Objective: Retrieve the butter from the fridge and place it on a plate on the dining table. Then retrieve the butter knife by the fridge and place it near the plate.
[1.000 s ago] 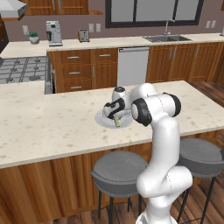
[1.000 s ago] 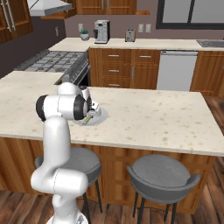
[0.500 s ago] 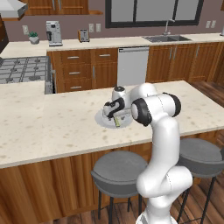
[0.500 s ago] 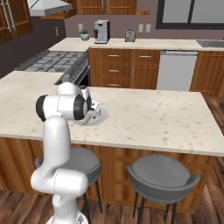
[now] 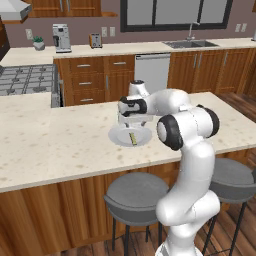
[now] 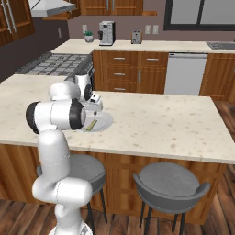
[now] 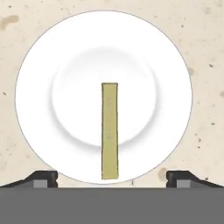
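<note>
Olive-yellow butter stick point(image 7: 110, 131) lying on round white plate point(image 7: 39, 65), on beige speckled stone dining table point(image 5: 55, 145). Two-finger gripper point(image 7: 112, 177) above plate, fingers spread wide, holding nothing.

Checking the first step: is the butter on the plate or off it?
On it: the butter lies flat across the plate, the open gripper clear above.

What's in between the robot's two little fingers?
In the hand view, the butter runs up from between the open gripper's fingertips, lying on the plate on the dining table.
</note>
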Controlling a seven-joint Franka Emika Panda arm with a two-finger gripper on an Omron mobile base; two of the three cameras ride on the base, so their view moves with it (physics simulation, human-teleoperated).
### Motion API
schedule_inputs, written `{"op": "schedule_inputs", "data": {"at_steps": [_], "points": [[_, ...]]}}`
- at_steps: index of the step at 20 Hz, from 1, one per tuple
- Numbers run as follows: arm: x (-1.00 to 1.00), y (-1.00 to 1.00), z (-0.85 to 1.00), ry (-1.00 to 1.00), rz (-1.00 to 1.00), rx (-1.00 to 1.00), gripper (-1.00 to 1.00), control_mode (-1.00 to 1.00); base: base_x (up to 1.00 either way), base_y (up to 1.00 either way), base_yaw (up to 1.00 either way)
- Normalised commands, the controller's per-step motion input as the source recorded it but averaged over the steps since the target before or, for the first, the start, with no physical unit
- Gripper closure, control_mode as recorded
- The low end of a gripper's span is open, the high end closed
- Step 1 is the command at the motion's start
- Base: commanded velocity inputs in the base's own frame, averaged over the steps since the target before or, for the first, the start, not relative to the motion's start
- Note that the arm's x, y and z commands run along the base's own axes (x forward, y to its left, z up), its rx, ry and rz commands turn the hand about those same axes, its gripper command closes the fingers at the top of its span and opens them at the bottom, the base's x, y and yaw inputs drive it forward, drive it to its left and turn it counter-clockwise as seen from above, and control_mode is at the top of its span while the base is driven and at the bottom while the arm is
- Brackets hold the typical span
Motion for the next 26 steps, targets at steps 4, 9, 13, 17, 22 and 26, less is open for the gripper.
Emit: {"op": "schedule_inputs", "data": {"at_steps": [4,9,13,17,22,26], "points": [[-0.92,0.00,1.00,0.01,0.02,0.00,-1.00,-1.00,0.00,0.00,0.00],[-0.93,-0.03,0.85,-0.03,0.03,0.00,-1.00,-1.00,0.00,0.00,0.00],[-0.99,-0.07,0.87,-0.09,0.05,0.01,-1.00,-1.00,0.00,0.00,0.00],[-1.00,-0.09,0.46,-0.16,0.03,0.06,-1.00,-1.00,0.00,0.00,0.00],[-1.00,-0.28,0.04,-0.34,0.23,0.05,-1.00,-1.00,0.00,0.00,0.00],[-1.00,-0.24,0.11,0.08,0.08,0.00,-1.00,-1.00,0.00,0.00,0.00]]}}
